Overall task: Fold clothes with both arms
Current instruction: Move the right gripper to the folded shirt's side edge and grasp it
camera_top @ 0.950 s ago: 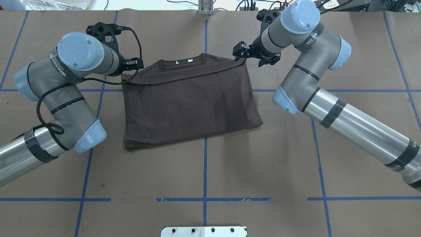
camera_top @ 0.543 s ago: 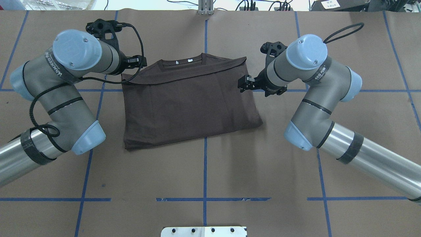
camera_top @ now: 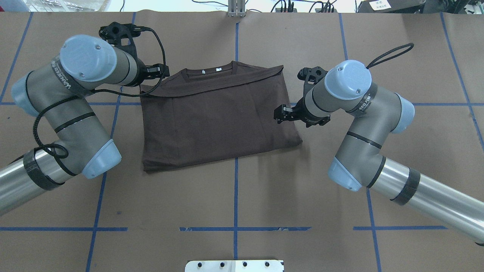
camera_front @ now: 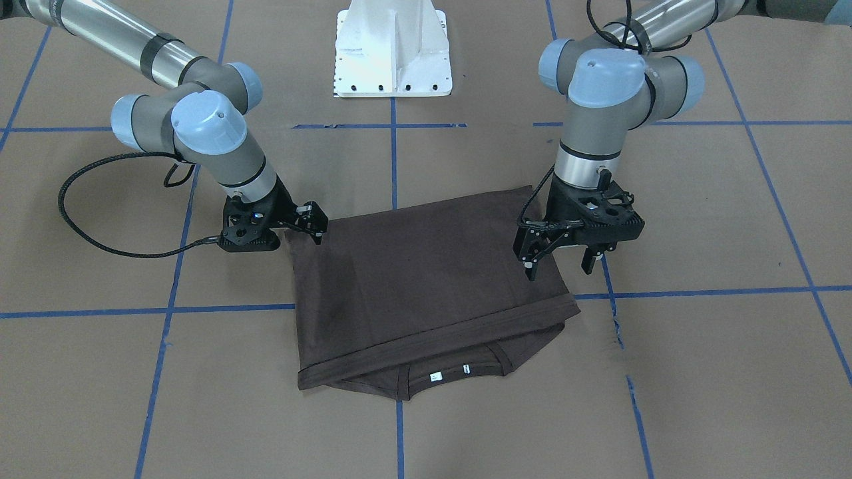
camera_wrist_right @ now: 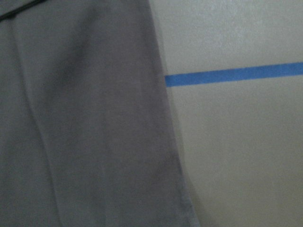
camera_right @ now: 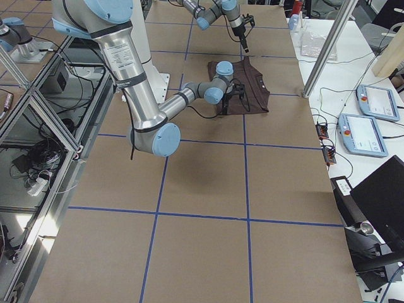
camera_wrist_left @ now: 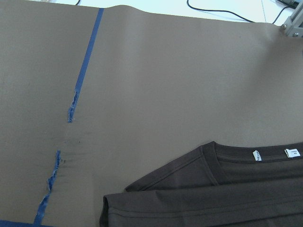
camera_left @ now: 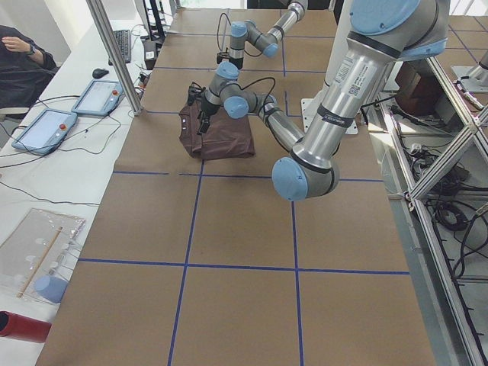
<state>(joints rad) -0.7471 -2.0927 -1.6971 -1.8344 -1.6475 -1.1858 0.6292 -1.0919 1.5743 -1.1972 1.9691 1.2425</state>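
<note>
The dark brown T-shirt (camera_top: 215, 121) lies folded into a rough rectangle in the middle of the paper-covered table (camera_top: 302, 196), straddling the central line of blue tape (camera_top: 235, 196). Its ribbed collar (camera_top: 210, 71) and small white labels (camera_top: 218, 69) peek out at the edge farthest from the robot's white pedestal base (camera_front: 393, 60). The left gripper (camera_front: 559, 265) hangs over the shirt's corner on that arm's side, near the collar end, fingers spread wide with nothing between them. The right gripper (camera_front: 317, 224) sits low at the opposite side edge of the cloth, its fingers apart too and holding nothing; whether they touch the fabric I cannot tell. From overhead the bulky wrist of the left arm (camera_top: 75, 98) hides most of its gripper, and that arm's black cable (camera_top: 162, 45) loops across the shirt's corner. From the table's left end, the near arm's elbow rises in front of part of the scene, though the shirt shows past it. Off the table's far side stand a slanting metal post (camera_left: 114, 57) and tablet-like control panels (camera_left: 44, 130) on a white bench, where a person (camera_left: 21, 53) sits.
</note>
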